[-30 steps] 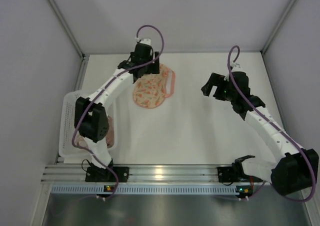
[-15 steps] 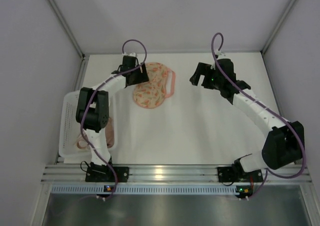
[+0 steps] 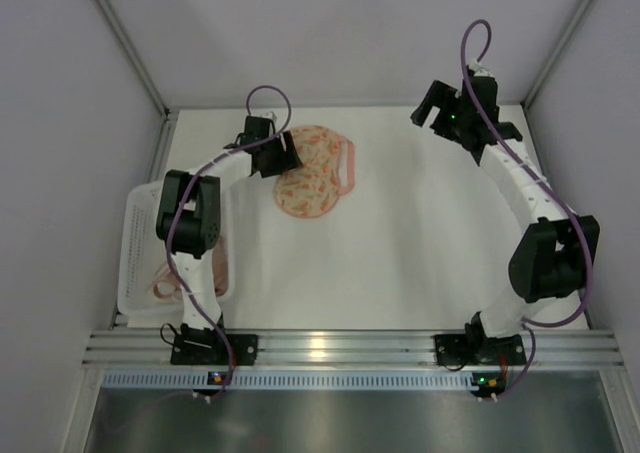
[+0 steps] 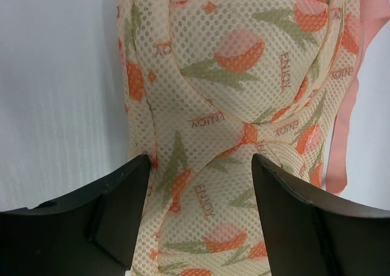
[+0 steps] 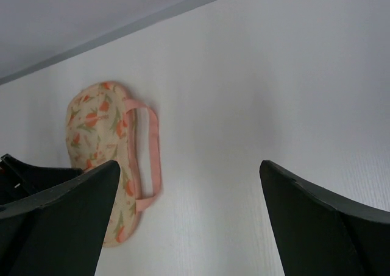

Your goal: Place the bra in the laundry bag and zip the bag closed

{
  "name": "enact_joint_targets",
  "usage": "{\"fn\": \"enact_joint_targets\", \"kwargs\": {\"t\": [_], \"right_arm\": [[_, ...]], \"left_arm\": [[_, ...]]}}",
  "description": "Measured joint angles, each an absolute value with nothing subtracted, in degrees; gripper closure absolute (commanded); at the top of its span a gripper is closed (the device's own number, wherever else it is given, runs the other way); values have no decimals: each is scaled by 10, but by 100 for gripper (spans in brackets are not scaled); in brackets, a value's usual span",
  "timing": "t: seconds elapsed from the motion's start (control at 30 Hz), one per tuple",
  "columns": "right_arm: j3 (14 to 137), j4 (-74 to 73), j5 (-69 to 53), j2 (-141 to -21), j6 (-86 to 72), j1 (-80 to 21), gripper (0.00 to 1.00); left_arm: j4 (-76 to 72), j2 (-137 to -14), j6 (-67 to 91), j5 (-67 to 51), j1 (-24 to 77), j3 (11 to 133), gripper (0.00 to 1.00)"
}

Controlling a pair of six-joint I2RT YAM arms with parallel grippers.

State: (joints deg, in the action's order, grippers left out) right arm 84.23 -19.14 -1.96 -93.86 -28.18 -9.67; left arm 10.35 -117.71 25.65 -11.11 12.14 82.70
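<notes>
Currently the left fingers (image 4: pixel 116 209) are standing spread over one end of the laundry bag (image 4: pixel 231 93), its floral mesh filling the gap between them; whether they are touching it is unclear. The bag is lying printed side up on the far left-centre of the tabletop (image 3: pixel 400 253), its pink loop strap (image 3: pixel 347 168) on its right side. The right fingers (image 5: pixel 61 221) are gaping wide around nothing, hovering at the far right. The bra (image 3: pixel 163 285) is sitting in the white basket (image 3: pixel 135 203), near left.
</notes>
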Motion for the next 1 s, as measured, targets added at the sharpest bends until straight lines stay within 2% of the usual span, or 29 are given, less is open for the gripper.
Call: {"fn": "enact_joint_targets", "kwargs": {"t": [0.2, 0.43, 0.57, 0.7, 0.73, 0.77, 1.0], "right_arm": [[801, -184, -31, -930, -303, -81, 1], [635, -108, -77, -879, -310, -81, 1], [624, -117, -104, -821, -285, -82, 1], [627, -130, -113, -728, -249, -85, 1], [627, -129, -117, -709, -244, -85, 1], [627, -130, -121, -693, -241, -85, 1], [590, -134, -156, -594, -243, -89, 1]], "left_arm": [[102, -1178, 278, -87, 140, 827, 28], [50, -1202, 279, -18, 200, 827, 28], [35, -1182, 290, 12, 225, 801, 24], [69, -1115, 277, 27, 222, 772, 20], [80, -1094, 273, 30, 221, 773, 4], [91, -1068, 267, 33, 220, 773, 2], [166, -834, 233, 62, 217, 775, 2]]}}
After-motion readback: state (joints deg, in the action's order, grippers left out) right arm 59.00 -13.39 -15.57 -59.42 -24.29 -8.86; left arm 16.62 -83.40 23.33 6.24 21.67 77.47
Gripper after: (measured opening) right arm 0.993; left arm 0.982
